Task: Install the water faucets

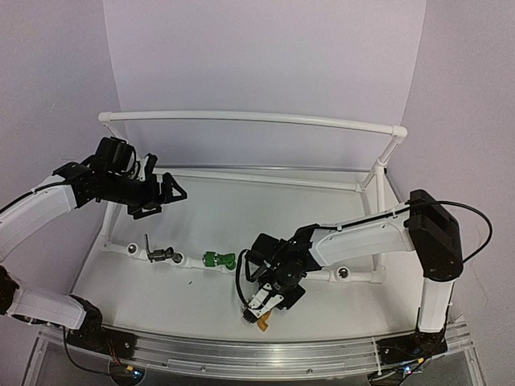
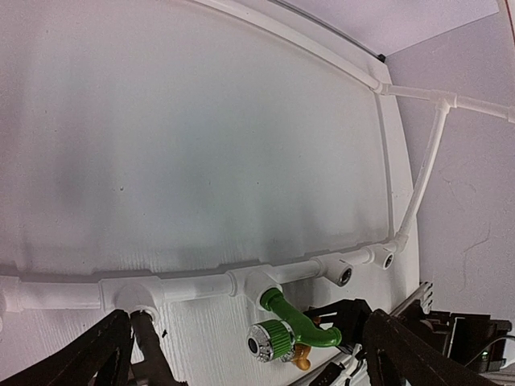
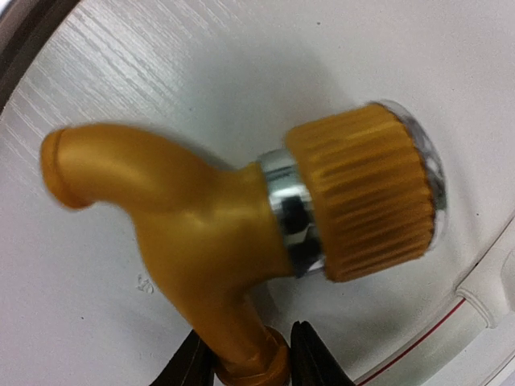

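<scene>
The brass-gold faucet point(image 3: 217, 233), the one fitting of three not yet seated, is pinched by its short inlet stem between the fingers point(image 3: 306, 362) of the right tool point(image 1: 265, 310). The tool is clamped on that stem and leaves the ribbed knob and curved spout free. The hold appears chosen so the stem end can be steered toward a socket, though the fingers cover part of what would have to go in. The faucet sits low over the white surface point(image 1: 241, 213), just in front of the near rail of the white pipe frame point(image 1: 257, 118); whether it touches the surface cannot be told. Along that rail the bright green faucet point(image 1: 217, 259) and, to its left, the dark grey lever faucet point(image 1: 159, 254) are already plugged into their sockets. An open socket point(image 1: 344, 273) shows farther right on the same rail, under the right arm, and looks the likely home for the gold fitting. The left tool point(image 1: 165, 195), fingers spread wide and holding nothing, hangs raised above the frame's left end, well apart from the work. It seems parked to keep clear and give its wrist camera a view along the rail.
</scene>
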### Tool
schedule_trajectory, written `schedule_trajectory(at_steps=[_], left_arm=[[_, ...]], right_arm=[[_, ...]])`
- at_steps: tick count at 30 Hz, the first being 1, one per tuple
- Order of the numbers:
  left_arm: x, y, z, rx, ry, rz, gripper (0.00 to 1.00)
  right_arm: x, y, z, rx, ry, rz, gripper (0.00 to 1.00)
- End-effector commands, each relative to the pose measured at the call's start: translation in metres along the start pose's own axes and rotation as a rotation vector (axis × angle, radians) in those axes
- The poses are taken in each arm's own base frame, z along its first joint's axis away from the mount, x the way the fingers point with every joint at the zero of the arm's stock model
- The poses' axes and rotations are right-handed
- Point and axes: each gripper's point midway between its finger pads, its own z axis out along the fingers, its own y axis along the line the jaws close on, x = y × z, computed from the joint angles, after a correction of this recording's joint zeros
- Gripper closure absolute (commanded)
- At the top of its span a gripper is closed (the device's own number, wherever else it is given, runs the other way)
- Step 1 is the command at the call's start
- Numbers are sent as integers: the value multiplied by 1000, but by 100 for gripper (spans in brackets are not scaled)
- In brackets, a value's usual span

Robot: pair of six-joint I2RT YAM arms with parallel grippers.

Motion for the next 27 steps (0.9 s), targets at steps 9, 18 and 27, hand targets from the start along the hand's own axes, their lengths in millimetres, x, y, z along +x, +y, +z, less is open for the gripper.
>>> schedule_trajectory(at_steps=[9,18,27], left_arm=[[-25,-25,-17,4,-26,46,0],[-53,-61,-38,89,-92,34,0],[-70,-93,-59,149,-149,-38,0]], right_arm=[[-18,-16,-39,67,-92,128,96],[-40,-41,-134,238,-277,226,100],[13,-87,-226,396,-527,512,100]])
